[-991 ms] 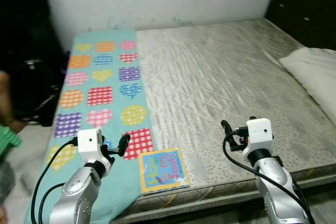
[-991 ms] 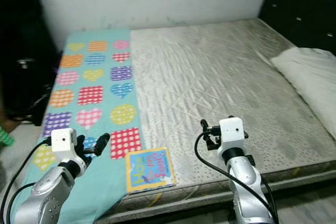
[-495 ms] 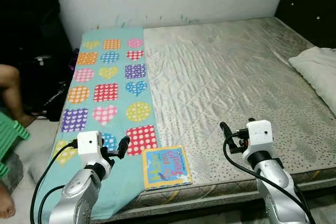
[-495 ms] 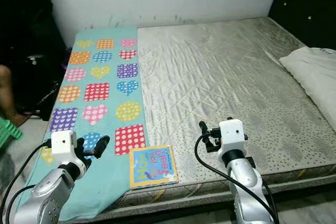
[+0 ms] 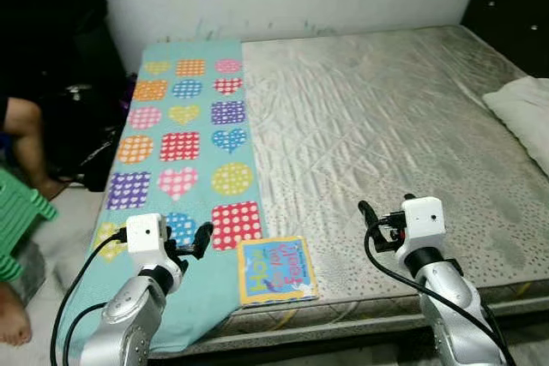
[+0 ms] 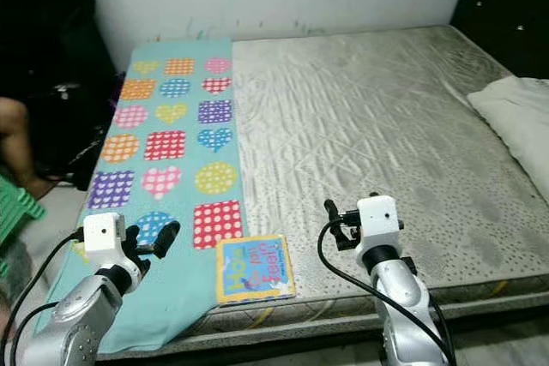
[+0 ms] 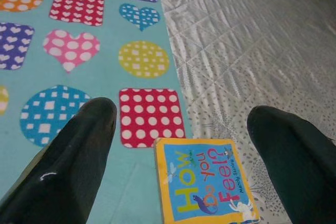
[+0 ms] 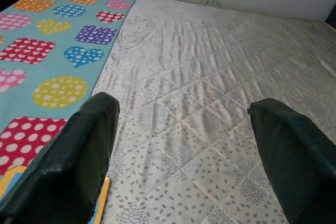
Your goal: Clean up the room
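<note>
The whole scene is seen shifted against the earlier frames, consistent with camera motion; the book keeps its place relative to the mattress, while both arms have moved along with the camera. More of the person [image 5: 19, 139] at the mattress's left side is now in view, though cut off by the frame edge. The mattress [image 5: 377, 117] is grey, quilted in diamonds, speckled near its front edge. A teal blanket [image 5: 184, 139] printed with dotted hearts, circles and squares covers its left strip. A white pillow [image 5: 523, 109] is cropped at its right edge. The book [image 5: 276, 269], yellow-bordered, lies flat at the mattress's front edge, overlapping the blanket's border. The left gripper [image 7: 181, 145] is held wide, to the left of the book; the right gripper [image 8: 181, 140] is spread wide over bare mattress, holding nothing.
</note>
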Tool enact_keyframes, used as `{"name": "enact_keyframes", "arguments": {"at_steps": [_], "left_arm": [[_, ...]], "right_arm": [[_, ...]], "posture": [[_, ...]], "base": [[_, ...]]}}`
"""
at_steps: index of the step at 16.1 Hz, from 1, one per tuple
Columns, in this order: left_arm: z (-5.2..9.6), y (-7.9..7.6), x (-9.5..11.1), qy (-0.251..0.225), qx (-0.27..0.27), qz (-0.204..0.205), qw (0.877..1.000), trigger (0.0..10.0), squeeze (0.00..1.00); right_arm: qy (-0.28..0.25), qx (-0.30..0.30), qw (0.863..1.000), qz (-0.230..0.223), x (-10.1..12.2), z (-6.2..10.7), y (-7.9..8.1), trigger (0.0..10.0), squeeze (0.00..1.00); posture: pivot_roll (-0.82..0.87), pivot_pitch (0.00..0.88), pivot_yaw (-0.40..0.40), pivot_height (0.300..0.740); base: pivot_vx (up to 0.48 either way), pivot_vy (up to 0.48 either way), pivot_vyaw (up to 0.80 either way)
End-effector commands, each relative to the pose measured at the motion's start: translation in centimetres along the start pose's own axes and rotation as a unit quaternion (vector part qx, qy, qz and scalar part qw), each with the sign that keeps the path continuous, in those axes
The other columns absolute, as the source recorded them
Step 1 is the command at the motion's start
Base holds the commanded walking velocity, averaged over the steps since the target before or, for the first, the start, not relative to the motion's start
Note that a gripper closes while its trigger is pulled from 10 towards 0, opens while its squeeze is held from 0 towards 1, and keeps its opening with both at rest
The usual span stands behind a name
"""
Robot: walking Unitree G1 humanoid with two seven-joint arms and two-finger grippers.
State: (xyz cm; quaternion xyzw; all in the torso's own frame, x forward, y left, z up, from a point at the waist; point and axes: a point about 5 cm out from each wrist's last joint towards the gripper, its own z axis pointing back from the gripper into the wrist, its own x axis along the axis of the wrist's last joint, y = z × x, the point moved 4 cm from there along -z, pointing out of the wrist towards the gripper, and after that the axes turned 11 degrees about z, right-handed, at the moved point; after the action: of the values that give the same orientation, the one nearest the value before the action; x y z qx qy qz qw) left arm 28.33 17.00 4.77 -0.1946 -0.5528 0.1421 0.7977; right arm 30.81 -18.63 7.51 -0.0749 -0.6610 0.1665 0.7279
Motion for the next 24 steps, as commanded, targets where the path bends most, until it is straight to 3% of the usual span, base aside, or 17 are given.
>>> {"name": "enact_keyframes", "arguments": {"at_steps": [1,17,24], "left_arm": [[0.21,0.38,0.58,-0.009,0.005,-0.004,1.0,10.0,0.0],[-0.21,0.41,0.19,0.001,0.009,-0.001,1.0,10.0,0.0],[-0.29,0.53,0.16,-0.001,0.015,0.003,1.0,10.0,0.0]], "right_arm": [[-0.004,0.006,1.0,-0.001,0.36,0.02,0.38,10.0,0.0],[-0.009,0.014,1.0,0.002,0.56,-0.43,0.74,10.0,0.0],[-0.015,0.023,1.0,0.008,0.77,-0.58,0.99,10.0,0.0]], "posture": [[-0.2,0.055,0.05,0.74],[-0.19,0.034,0.046,0.74],[-0.2,0.029,0.041,0.683]], "base": [[0.0,0.0,0.0],[0.0,0.0,0.0],[0.0,0.0,0.0]]}}
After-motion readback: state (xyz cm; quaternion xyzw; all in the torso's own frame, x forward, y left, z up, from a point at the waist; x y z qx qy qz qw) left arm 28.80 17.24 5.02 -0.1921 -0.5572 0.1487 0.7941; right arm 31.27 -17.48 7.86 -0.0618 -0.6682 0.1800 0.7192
